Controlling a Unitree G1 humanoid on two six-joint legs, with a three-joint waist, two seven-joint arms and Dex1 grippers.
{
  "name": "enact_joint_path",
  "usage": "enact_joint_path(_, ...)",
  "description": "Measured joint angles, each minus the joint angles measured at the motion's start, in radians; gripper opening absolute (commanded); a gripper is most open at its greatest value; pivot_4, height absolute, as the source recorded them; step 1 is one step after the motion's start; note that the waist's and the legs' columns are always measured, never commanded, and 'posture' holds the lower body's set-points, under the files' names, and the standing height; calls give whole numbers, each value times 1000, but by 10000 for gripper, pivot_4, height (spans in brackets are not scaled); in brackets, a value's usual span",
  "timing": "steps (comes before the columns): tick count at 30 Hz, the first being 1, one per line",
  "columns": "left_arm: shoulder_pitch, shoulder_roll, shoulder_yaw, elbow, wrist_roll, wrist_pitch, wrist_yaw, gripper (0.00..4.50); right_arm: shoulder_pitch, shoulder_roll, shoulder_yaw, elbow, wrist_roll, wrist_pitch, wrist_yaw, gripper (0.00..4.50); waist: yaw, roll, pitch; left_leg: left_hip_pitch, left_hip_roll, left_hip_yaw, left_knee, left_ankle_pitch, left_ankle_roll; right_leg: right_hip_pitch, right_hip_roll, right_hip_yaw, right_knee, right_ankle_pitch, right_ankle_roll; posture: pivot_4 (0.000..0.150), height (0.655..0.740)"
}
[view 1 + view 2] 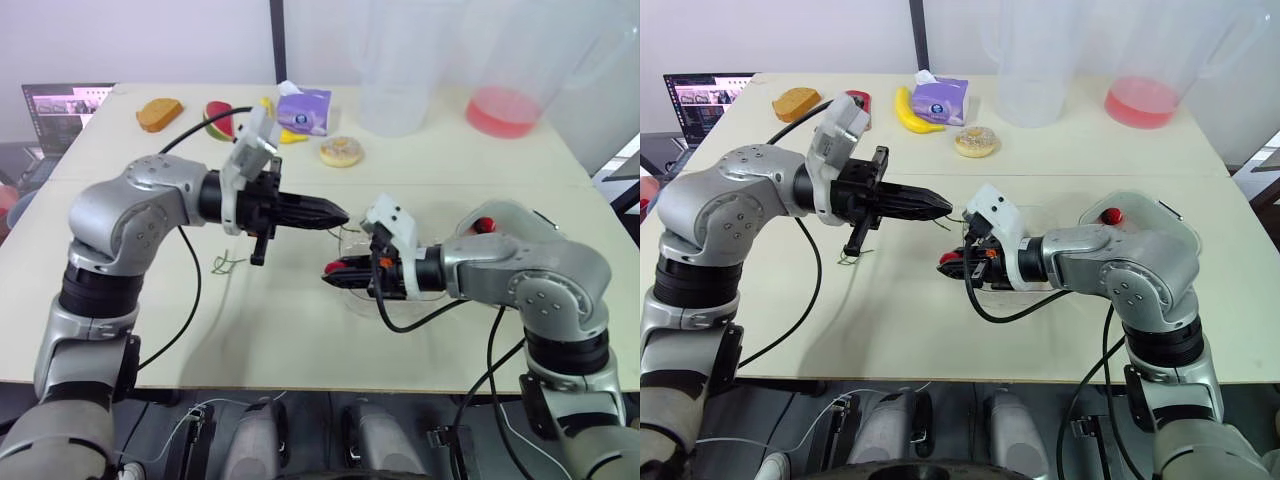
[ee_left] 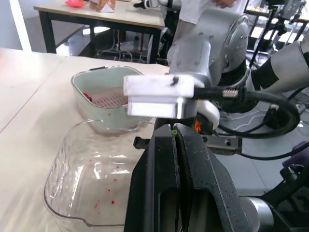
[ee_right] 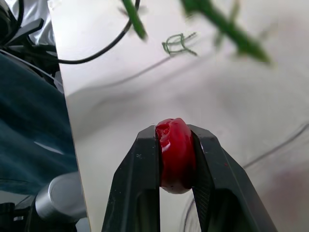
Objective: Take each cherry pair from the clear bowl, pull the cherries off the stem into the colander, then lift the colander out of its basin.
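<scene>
My right gripper is shut on a red cherry, held a hand's width above the table at the clear bowl's near-left rim. My left gripper hovers a little higher, its fingers pinched on a thin green stem; the stem's blurred end hangs across the right wrist view. The bowl looks bare apart from red juice specks. To the right of it stands the pale basin with the pink colander inside. One cherry shows in the colander, behind my right forearm.
Loose stems lie on the table under my left arm. At the far side sit bread, a watermelon slice, a banana, a tissue pack, a bagel, a clear jug and a pink-filled container. A laptop stands far left.
</scene>
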Motion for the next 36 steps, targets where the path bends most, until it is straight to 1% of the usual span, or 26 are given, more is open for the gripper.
enact_joint_path(5,0,7,0,-1,-1,5,1,0,2,-14,-36,-1,9,-6,1,3800,1,0,0,0,0,0,0,0,0,0,0,0,0,0,0,1500,7400)
enact_joint_path(8,2,28,5,-2,-1,7,3,0,16,-49,-115,-9,41,-1,1,3800,4,0,0,0,0,0,0,0,0,0,-1,0,0,0,0,1500,7400)
enact_joint_path(11,24,45,20,-6,-3,20,11,0,47,-141,-233,-19,67,9,1,3800,6,0,0,0,0,0,0,0,0,1,-1,0,-1,0,0,1500,7400)
enact_joint_path(14,38,49,34,-11,-4,28,23,0,111,-230,-305,-19,60,9,2,3800,6,0,0,0,0,0,0,0,0,1,-1,0,-2,0,0,1500,7400)
enact_joint_path(16,44,52,37,-24,-9,37,30,0,163,-274,-339,-12,35,-9,0,3800,5,0,0,0,0,0,0,0,0,1,-1,0,-2,0,0,1500,7400)
enact_joint_path(19,70,54,43,-53,-25,49,46,0,281,-352,-391,61,-68,-71,-21,3800,5,0,0,0,0,0,0,0,0,1,-1,0,-2,0,0,1500,7400)
enact_joint_path(21,77,55,44,-53,-25,55,52,0,318,-355,-428,112,-107,-98,-29,3800,4,0,0,0,0,0,0,0,0,1,0,0,-2,0,0,1500,7400)
enact_joint_path(25,77,55,44,-67,-37,64,62,0,332,-356,-468,183,-166,-141,-52,3800,1,0,0,0,0,0,-1,0,0,1,1,1,-2,0,0,1500,7400)
enact_joint_path(30,77,55,44,-70,-44,64,68,0,359,-355,-454,209,-212,-159,-65,3800,3,0,0,0,0,0,-1,0,0,1,0,1,-2,0,0,1500,7400)
enact_joint_path(32,77,55,44,-71,-45,64,70,0,363,-355,-447,219,-230,-170,-72,13912,3,0,0,0,0,0,-1,0,0,1,0,1,-2,0,0,1500,7400)
enact_joint_path(33,77,55,44,-71,-45,64,70,0,365,-355,-447,221,-238,-175,-72,16966,4,0,0,0,0,0,-1,0,0,1,0,1,-2,0,0,1500,7400)
enact_joint_path(34,77,55,44,-71,-45,64,70,0,365,-354,-447,222,-245,-179,-72,21459,4,0,0,0,0,0,-1,0,0,1,0,1,-2,0,0,1500,7400)
enact_joint_path(36,77,55,44,-71,-45,64,70,0,365,-351,-447,224,-247,-184,-69,31830,4,0,0,0,0,0,-1,0,0,1,0,1,-2,0,0,1500,7400)
